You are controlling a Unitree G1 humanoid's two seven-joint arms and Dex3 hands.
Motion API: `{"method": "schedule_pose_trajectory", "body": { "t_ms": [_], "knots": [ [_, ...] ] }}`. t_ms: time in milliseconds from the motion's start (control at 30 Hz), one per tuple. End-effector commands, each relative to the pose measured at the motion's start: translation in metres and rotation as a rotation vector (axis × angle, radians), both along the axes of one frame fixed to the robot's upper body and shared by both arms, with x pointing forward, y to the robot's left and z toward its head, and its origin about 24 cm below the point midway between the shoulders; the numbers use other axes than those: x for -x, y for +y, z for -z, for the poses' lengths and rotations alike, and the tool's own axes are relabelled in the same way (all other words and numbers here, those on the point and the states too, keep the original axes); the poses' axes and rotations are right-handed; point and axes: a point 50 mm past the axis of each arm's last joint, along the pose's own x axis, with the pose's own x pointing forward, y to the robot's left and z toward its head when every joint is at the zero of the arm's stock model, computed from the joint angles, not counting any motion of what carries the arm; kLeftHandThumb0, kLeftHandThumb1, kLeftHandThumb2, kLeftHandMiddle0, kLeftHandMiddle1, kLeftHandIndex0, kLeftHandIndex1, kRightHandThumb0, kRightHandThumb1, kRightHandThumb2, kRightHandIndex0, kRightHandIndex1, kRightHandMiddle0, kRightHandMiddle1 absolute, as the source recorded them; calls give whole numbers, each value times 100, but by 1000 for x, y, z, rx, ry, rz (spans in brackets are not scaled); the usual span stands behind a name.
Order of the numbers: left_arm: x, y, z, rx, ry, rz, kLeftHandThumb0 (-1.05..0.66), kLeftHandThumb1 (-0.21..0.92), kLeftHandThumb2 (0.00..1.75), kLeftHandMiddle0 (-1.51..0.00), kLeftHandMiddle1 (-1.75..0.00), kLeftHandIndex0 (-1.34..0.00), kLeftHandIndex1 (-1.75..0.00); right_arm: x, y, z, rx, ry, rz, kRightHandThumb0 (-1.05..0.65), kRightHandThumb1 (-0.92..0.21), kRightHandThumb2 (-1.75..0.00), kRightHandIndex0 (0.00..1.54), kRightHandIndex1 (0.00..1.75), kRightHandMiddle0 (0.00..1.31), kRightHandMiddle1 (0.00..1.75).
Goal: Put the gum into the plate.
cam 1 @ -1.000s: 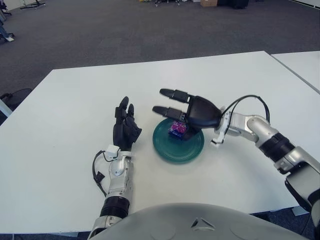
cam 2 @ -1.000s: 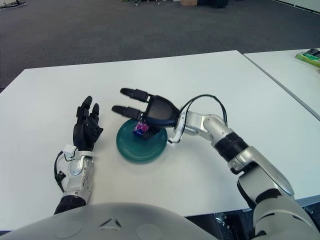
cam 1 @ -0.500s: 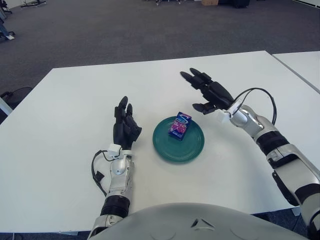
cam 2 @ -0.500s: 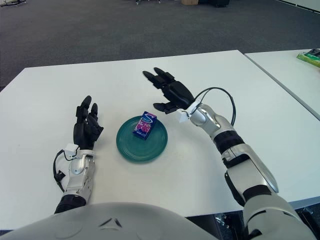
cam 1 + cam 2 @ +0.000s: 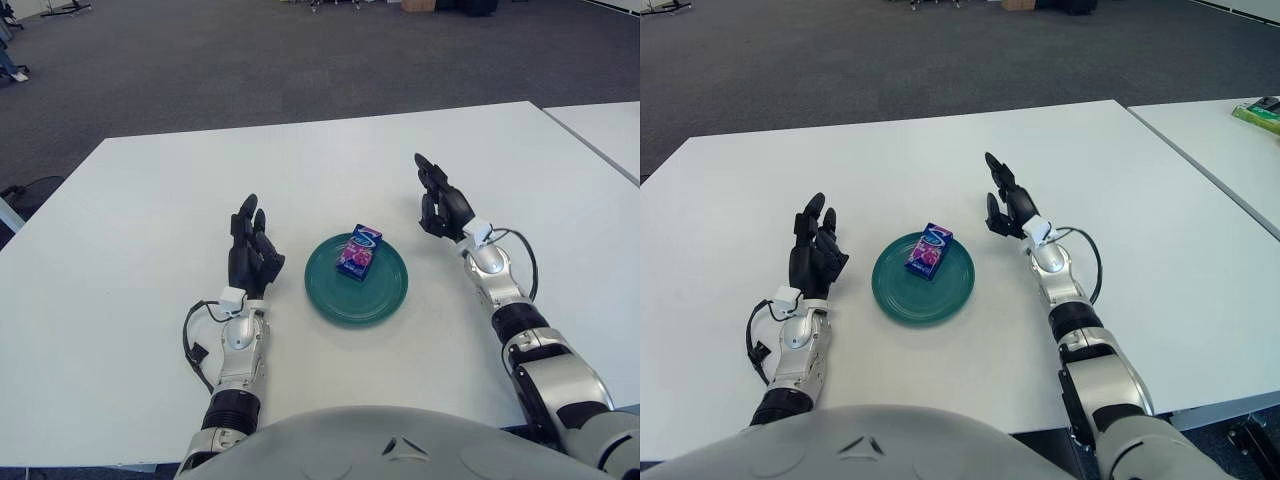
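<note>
**A:** Delta vs the earlier frames?

**B:** A second ago the right hand (image 5: 440,203) was over the green plate (image 5: 357,292) with its fingers around the gum pack (image 5: 359,250). Half a second ago it had let go and was lifted up and to the right, fingers splayed. Now it's pulled back further, sitting right of the plate, well clear of it, fingers extended and relaxed, holding nothing. Forearm angles back toward the robot's body.

**A:** Gum?

**B:** Lying flat on the plate, in the far half, blue-and-purple pack, long axis tilted a bit. Same spot as half a second ago.

**A:** Left hand?

**B:** Left hand (image 5: 251,253) hasn't moved across all three frames. It's just left of the plate, fingers pointing away from the robot, open and empty. Can't tell if it touches the desk.

**A:** Surface, room?

**B:** White desk (image 5: 150,220), plate near the centre, between the two hands. A second white desk (image 5: 1230,170) butts up on the right with a narrow seam between them; something green (image 5: 1262,113) lies at its far edge, too small to identify. Dark grey carpet (image 5: 250,60) beyond.
</note>
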Motion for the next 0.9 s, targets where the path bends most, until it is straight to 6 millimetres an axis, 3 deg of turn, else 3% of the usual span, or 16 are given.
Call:
{"method": "schedule_pose_trajectory", "body": {
  "t_ms": [0, 367, 867],
  "knots": [
    [63, -17, 74, 137, 387, -67, -86, 92, 97, -29, 0, 0, -60, 7, -4, 14, -108, 62, 23, -101, -92, -100, 0, 0, 6, 6],
    [60, -9, 80, 88, 425, -62, -85, 92, 98, -28, 0, 0, -55, 22, 1, 34, -60, 135, -60, -105, -92, -101, 0, 0, 0, 2],
    [58, -2, 88, 71, 459, -53, -94, 92, 100, -31, -1, -1, -62, 50, 20, 72, -73, 294, -5, -105, -92, -107, 0, 0, 0, 0]
  ]
}}
